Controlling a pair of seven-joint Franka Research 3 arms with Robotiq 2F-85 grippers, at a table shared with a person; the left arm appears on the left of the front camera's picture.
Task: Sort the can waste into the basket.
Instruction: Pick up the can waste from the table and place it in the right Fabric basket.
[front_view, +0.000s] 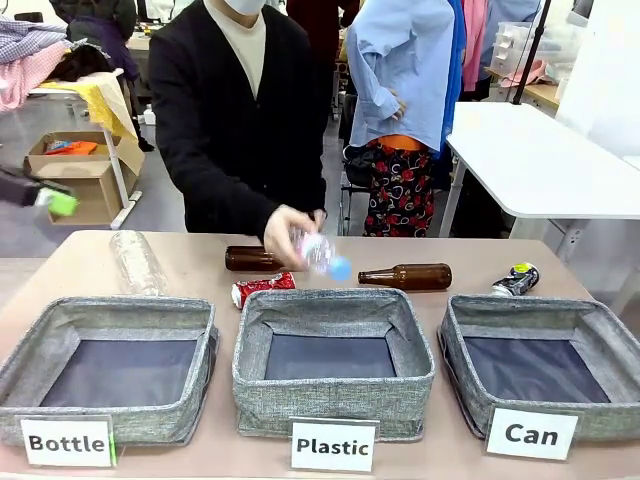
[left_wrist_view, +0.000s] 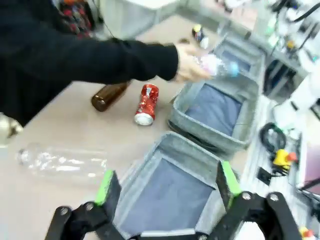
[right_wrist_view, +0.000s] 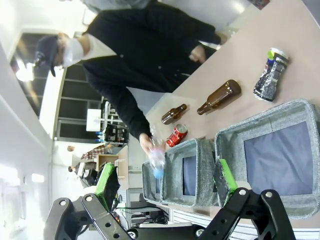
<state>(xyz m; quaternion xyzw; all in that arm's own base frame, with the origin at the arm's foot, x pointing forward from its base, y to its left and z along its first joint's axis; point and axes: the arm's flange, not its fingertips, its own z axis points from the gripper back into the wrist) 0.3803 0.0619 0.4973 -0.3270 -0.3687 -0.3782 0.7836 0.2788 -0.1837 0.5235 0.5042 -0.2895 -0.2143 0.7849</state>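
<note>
A crushed red can (front_view: 263, 288) lies on the table just behind the middle bin. The black-silver can (front_view: 516, 280) with a green-yellow end lies behind the basket (front_view: 462, 345), the grey bin signed "Can" at the right. My left gripper (front_view: 58, 203) hangs at the far left edge, above the table. In the left wrist view it (left_wrist_view: 167, 185) is open over the near bin, with the red can (left_wrist_view: 146, 103) beyond it. My right gripper (right_wrist_view: 165, 180) is open and holds nothing, high above the basket (right_wrist_view: 265, 112) and the black-silver can (right_wrist_view: 270, 75).
The person's hand holds a clear plastic bottle (front_view: 320, 252) over the back of the "Plastic" bin (front_view: 335, 385). Two brown glass bottles (front_view: 250, 258) (front_view: 410, 276) lie behind the bins. Another clear bottle (front_view: 135, 262) lies behind the "Bottle" bin (front_view: 110, 425).
</note>
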